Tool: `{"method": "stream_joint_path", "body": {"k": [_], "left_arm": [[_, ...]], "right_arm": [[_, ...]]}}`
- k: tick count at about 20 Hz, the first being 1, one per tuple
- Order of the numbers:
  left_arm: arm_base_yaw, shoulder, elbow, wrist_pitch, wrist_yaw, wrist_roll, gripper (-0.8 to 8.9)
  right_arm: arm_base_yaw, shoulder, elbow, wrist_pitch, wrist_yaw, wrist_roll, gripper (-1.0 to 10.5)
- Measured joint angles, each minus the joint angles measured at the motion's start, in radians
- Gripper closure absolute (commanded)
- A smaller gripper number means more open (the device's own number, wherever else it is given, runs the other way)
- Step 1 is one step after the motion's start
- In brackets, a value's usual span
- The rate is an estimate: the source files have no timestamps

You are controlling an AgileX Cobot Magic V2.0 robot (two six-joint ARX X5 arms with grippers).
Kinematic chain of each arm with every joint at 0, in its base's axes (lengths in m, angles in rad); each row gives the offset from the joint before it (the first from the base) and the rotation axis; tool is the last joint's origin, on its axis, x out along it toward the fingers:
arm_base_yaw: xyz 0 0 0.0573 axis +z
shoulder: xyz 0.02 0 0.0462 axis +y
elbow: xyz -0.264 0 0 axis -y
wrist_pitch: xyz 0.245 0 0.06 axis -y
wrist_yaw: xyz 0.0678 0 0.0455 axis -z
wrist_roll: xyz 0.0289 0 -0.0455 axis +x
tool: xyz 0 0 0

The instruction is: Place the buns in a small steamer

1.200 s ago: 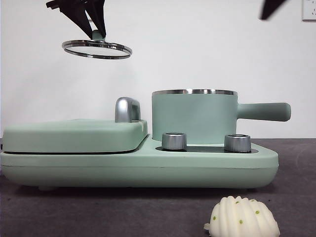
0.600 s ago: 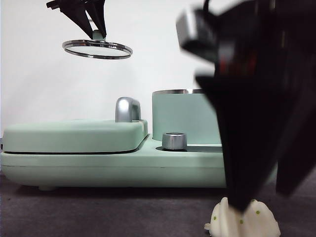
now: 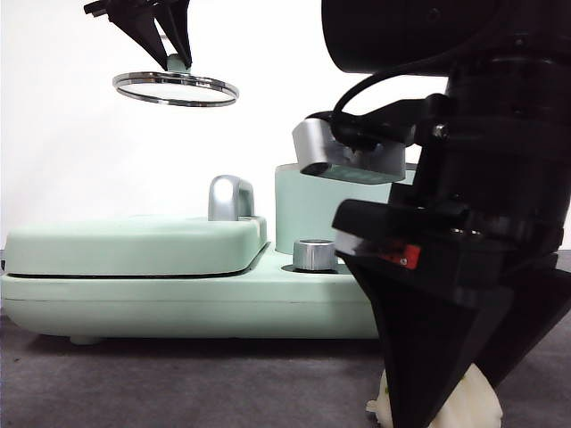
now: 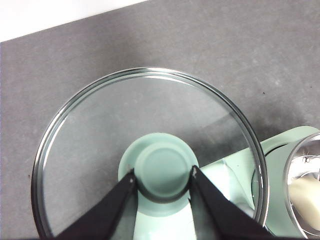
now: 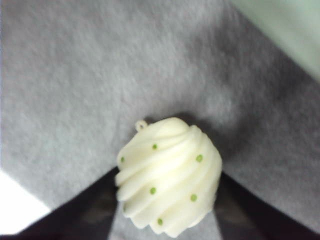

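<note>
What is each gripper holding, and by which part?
Left gripper holds the glass lid by its green knob. Right gripper straddles the ridged bun; grip unclear.

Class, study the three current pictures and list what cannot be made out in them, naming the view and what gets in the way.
- Front view: the right gripper and its arm hide most of the ridged bun and the steamer's handle side.
- Right wrist view: blurred; whether the jaws touch the ridged bun is unclear.
- Left wrist view: the picture's edge cuts off the steamer, so the pale shape inside cannot be identified. The left gripper holds the lid.
</note>
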Motion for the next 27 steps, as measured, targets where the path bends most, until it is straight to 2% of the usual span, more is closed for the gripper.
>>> {"method": "stream_joint_path", "body": {"k": [3,7,9,12,18,21,27], "left_arm": [[0.000,0.000,0.000,0.000,0.000,0.000,8.06],[0.000,0.000,0.000,0.000,0.000,0.000,8.06],[0.000,0.000,0.000,0.000,0.000,0.000,8.06],[0.000,0.000,0.000,0.000,0.000,0.000,8.06],[0.000,0.000,0.000,0.000,0.002,0.000,8.06],[-0.001,0.000,0.000,0.000,0.002,0.000,8.06],[-0.005,0.000,0.000,0.000,0.003,0.000,8.06]], "right_arm": [[0.000,0.000,0.052,-0.072,0.000,0.000,7.3],[-0.018,0.000,0.275,-0.274,0.000,-0.010,7.3],[-0.057,0.000,0.406,-0.380,0.000,-0.044,7.3],[-0.179,0.010,0.610,-0.469,0.000,-0.119,7.3],[-0.415,0.217,0.934,-0.539,0.005,-0.267,7.3],[-0.467,0.338,1.028,-0.539,0.004,-0.320,7.3],[-0.502,0.479,1.047,-0.523,0.003,-0.354,7.3]]}}
